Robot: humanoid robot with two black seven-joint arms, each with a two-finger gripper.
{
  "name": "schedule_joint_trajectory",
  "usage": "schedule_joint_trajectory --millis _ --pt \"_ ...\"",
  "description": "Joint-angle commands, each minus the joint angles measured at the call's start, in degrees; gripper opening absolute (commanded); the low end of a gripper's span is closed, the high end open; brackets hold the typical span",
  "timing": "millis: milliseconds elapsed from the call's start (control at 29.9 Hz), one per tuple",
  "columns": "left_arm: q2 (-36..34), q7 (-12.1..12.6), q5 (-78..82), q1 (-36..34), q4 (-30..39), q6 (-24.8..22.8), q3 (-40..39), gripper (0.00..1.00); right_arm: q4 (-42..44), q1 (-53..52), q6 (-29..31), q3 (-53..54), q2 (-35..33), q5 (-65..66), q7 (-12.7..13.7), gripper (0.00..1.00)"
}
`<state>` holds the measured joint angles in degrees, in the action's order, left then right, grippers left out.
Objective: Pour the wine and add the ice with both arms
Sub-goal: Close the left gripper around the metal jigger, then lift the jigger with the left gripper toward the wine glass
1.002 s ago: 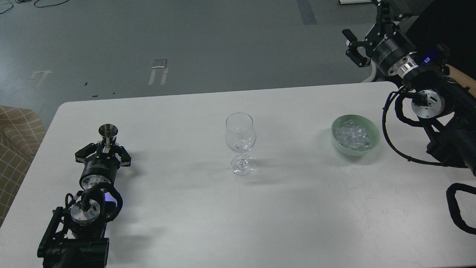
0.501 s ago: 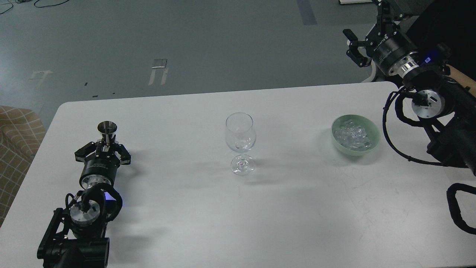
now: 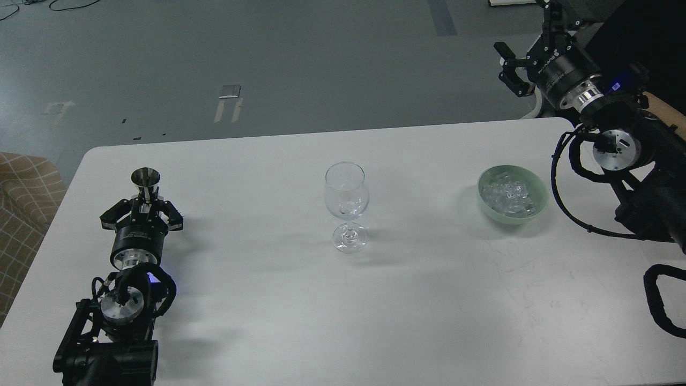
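Observation:
My left gripper (image 3: pixel 143 206) is shut on the waist of a small steel measuring cup (image 3: pixel 146 179), holding it upright at the table's left side. The wine cannot be seen from here. A clear stemmed glass (image 3: pixel 347 201) stands at the table's middle, far to the right of the cup. Ice chunks (image 3: pixel 509 195) lie in a pale green bowl (image 3: pixel 540 199) at the right. My right gripper (image 3: pixel 513 67) is open and empty, raised beyond the table's far right corner, above and behind the bowl.
The white table (image 3: pixel 429 300) has rounded far corners. A checked beige seat (image 3: pixel 21 214) stands off its left edge. My right arm's cables (image 3: pixel 563 198) hang just to the right of the bowl. Grey floor lies beyond the far edge.
My left gripper has moved a little to the left and away from me with the steel cup in it. The right arm, glass and bowl have barely moved.

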<state>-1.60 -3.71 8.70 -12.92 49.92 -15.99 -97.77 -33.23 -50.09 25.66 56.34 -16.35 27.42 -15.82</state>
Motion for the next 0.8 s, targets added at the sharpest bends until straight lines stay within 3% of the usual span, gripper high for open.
schedule_joint_trajectory --millis 0,200,368,501,635,769 --pt "-0.1 -0.3 0.2 -0.1 0.0 0.1 0.1 0.00 0.0 0.0 0.0 0.0 0.0 0.0 0.0 1.00" --pt "0.0 1.6 0.3 -0.3 0.2 -0.1 0.2 0.00 0.0 0.0 0.0 0.0 0.0 0.0 0.0 1.00" --pt "-0.2 5.2 0.1 -0.2 1.6 -1.0 0.6 0.00 0.0 0.3 0.0 0.0 -0.2 0.0 0.0 1.00" --pt "-0.3 6.6 0.0 -0.1 3.1 -2.1 0.6 0.00 0.0 0.3 0.0 0.0 -0.2 0.0 0.0 1.00" --pt "-0.1 10.0 0.0 0.7 7.2 -2.4 0.8 0.00 0.0 0.3 0.0 0.0 -0.2 0.0 0.0 1.00" --pt "-0.2 11.6 0.0 1.5 10.5 -2.1 2.8 0.00 0.0 0.3 0.0 0.0 -0.2 0.0 0.0 1.00"
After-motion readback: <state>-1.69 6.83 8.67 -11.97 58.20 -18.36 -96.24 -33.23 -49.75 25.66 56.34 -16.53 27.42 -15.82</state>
